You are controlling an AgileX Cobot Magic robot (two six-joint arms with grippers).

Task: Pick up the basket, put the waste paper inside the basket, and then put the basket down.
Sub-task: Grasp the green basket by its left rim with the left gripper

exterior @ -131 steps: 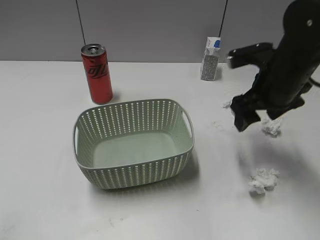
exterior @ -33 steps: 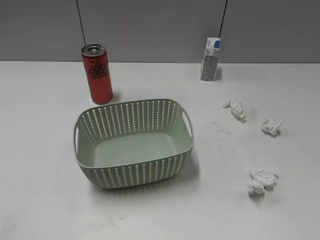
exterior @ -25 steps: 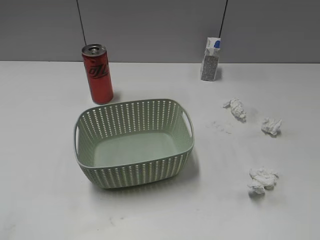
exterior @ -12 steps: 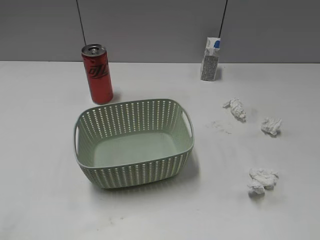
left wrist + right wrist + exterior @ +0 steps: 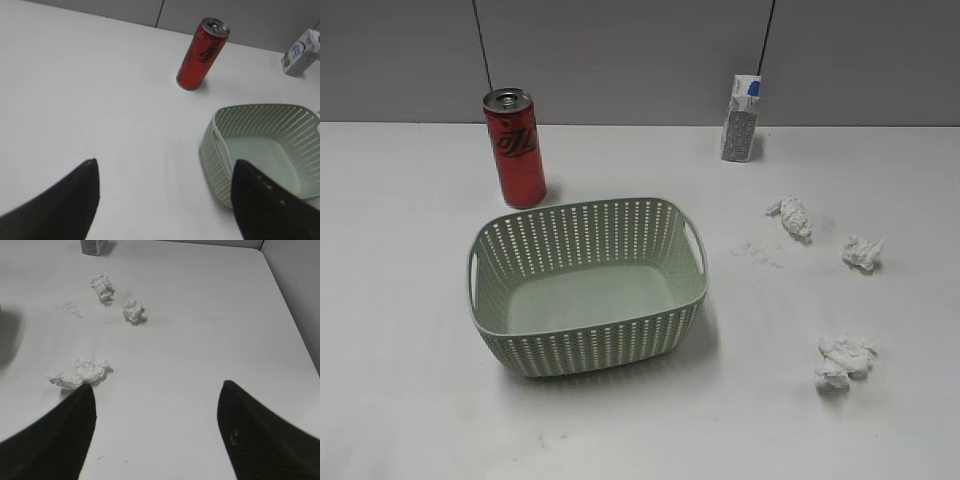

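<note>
The sage-green basket (image 5: pixel 588 285) stands empty on the white table; it also shows in the left wrist view (image 5: pixel 260 145). Three crumpled waste paper wads lie to its right: one far (image 5: pixel 791 216), one at the right (image 5: pixel 862 252), one near (image 5: pixel 844 360). In the right wrist view they show as far wad (image 5: pixel 102 287), middle wad (image 5: pixel 133 311) and near wad (image 5: pixel 79 374). My left gripper (image 5: pixel 165 167) is open and empty, left of the basket. My right gripper (image 5: pixel 157 392) is open and empty, the near wad just beyond its left fingertip. Neither gripper shows in the exterior view.
A red drink can (image 5: pixel 515 146) stands behind the basket's left end and shows in the left wrist view (image 5: pixel 202 54). A white-and-blue carton (image 5: pixel 741 117) stands at the back. The table's right edge (image 5: pixel 290 315) meets a grey wall.
The right arm that hung over the wads 5.2 s ago has left the exterior view. Over the last second only my left gripper has moved.
</note>
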